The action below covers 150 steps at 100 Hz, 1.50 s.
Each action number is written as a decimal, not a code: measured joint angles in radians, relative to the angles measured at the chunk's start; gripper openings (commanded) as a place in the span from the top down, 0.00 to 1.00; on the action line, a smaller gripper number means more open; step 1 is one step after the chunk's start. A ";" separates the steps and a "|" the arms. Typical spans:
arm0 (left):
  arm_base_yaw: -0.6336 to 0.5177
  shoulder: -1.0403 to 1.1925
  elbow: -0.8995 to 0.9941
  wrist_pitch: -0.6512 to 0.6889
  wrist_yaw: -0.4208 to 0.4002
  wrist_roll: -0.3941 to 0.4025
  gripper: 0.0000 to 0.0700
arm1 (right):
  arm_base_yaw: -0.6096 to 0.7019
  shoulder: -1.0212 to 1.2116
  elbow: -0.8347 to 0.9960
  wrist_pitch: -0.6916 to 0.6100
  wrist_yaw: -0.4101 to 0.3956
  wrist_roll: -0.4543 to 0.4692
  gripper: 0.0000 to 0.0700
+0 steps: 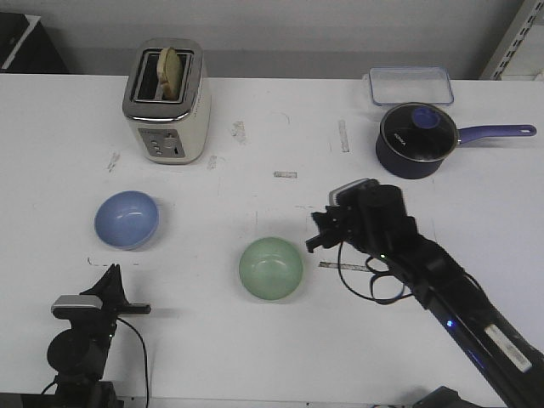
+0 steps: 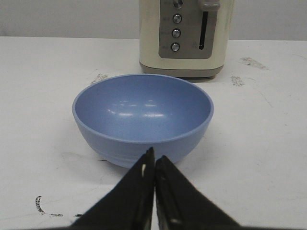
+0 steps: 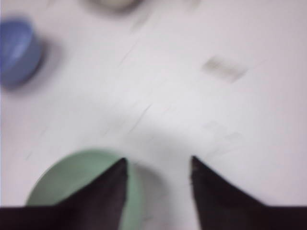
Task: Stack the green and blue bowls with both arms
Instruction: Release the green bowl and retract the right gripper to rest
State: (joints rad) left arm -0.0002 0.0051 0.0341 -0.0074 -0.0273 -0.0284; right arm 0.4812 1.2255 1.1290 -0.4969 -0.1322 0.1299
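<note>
The left gripper (image 1: 110,274) is sitting at the near left edge of the table (image 1: 255,357), with its fingers pressed together and gripping nothing; in the left wrist view the closed tips (image 2: 154,160) are pointing at the blue bowl (image 2: 143,120) from just in front of it. The right gripper (image 1: 316,231) is hovering beside the right rim of the green bowl (image 1: 271,268), with its fingers spread apart and empty; the right wrist view, which is blurred, is showing one finger (image 3: 112,184) over the green bowl's rim (image 3: 81,184) and the other over bare table.

The green bowl is resting near the table centre, and the blue bowl (image 1: 127,219) is resting well apart from it to the left. Both are sitting upright and separate, so no stacking is done yet. Judged from this layout, one grasp, a lift, a transfer and a placement are all remaining.

Farther back, a toaster (image 1: 167,100) is standing behind the blue bowl, and a saucepan (image 1: 416,140) and a clear container (image 1: 410,85) are occupying the far right.
</note>
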 measured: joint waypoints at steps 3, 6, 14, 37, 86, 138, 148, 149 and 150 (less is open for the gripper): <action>0.000 0.000 0.000 0.000 0.000 -0.010 1.00 | -0.019 -0.033 0.000 -0.009 0.021 -0.009 1.00; 0.000 0.000 0.000 0.000 0.000 -0.016 1.00 | -0.038 -0.066 0.000 -0.021 0.045 -0.021 1.00; 0.000 0.000 0.000 0.001 0.000 -0.023 1.00 | -0.090 -0.156 0.000 -0.063 0.109 -0.059 1.00; 0.000 0.000 0.019 0.050 0.000 -0.043 1.00 | -0.285 -0.386 -0.060 -0.128 0.156 -0.196 1.00; 0.000 0.452 0.645 -0.161 0.000 0.010 0.74 | -0.500 -0.721 -0.621 0.030 0.102 -0.224 1.00; 0.103 1.190 1.136 -0.529 0.002 -0.047 0.34 | -0.500 -0.722 -0.639 0.097 0.075 -0.219 1.00; 0.146 1.296 1.136 -0.576 0.002 -0.076 0.34 | -0.500 -0.722 -0.639 0.097 0.075 -0.218 1.00; 0.149 1.306 1.136 -0.581 0.002 -0.077 0.34 | -0.500 -0.722 -0.639 0.097 0.075 -0.219 1.00; 0.153 1.316 1.136 -0.586 0.002 -0.079 0.34 | -0.500 -0.722 -0.639 0.097 0.075 -0.219 1.00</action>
State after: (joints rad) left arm 0.1528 1.3209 1.1706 -0.5938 -0.0254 -0.1078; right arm -0.0185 0.5037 0.4904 -0.4000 -0.0574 -0.0887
